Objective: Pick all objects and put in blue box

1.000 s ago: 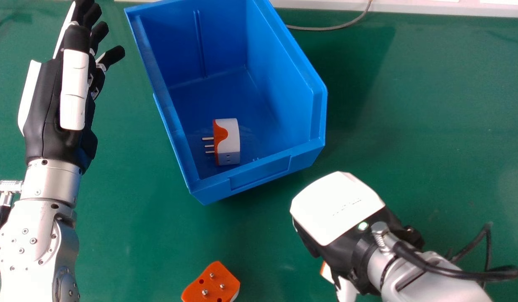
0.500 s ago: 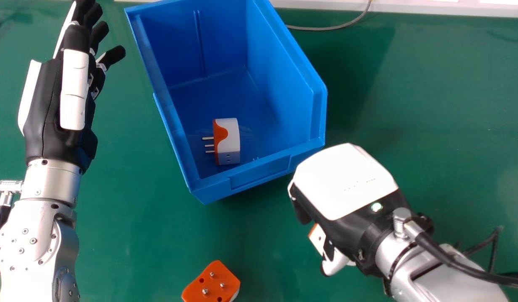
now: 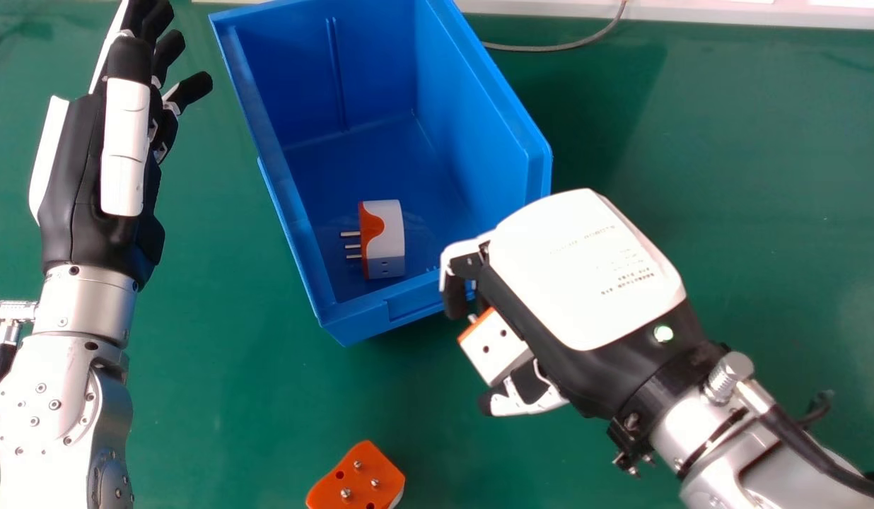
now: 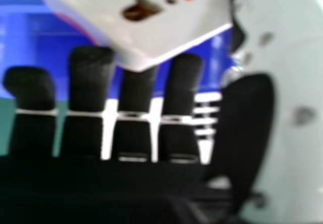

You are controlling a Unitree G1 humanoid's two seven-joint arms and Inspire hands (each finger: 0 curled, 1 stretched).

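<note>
Compared with the earlier head view frames, bring the right hand (image 3: 585,276) up from lower on the green table (image 3: 727,177) to the near right corner of the blue box (image 3: 366,319), carrying the held adapter (image 3: 495,348) along, with more of it now in sight. Keep that hand's fingers and thumb bent around the adapter in a grasp, orange edge toward the box, white socket face upward. In the head view, find this adapter just in front of the near wall, short of the opening; cannot tell its height against the rim. See blue walls beyond the fingers in the right hand view too. Count one piece done: the boxed adapter (image 3: 386,240), resting on the floor of the box near the front, prongs toward the left wall. Count one on its way, in the right hand, and one to go: the loose adapter (image 3: 359,477), lying on the table with its prongs up, at the bottom edge of the head view. Judge the task a third done, going by these three, and close to two thirds after a clean release. Next, probably clear the rim and lower the piece inside before letting go. Find the left hand (image 3: 122,148) idle left of the box, fingers extended.
</note>
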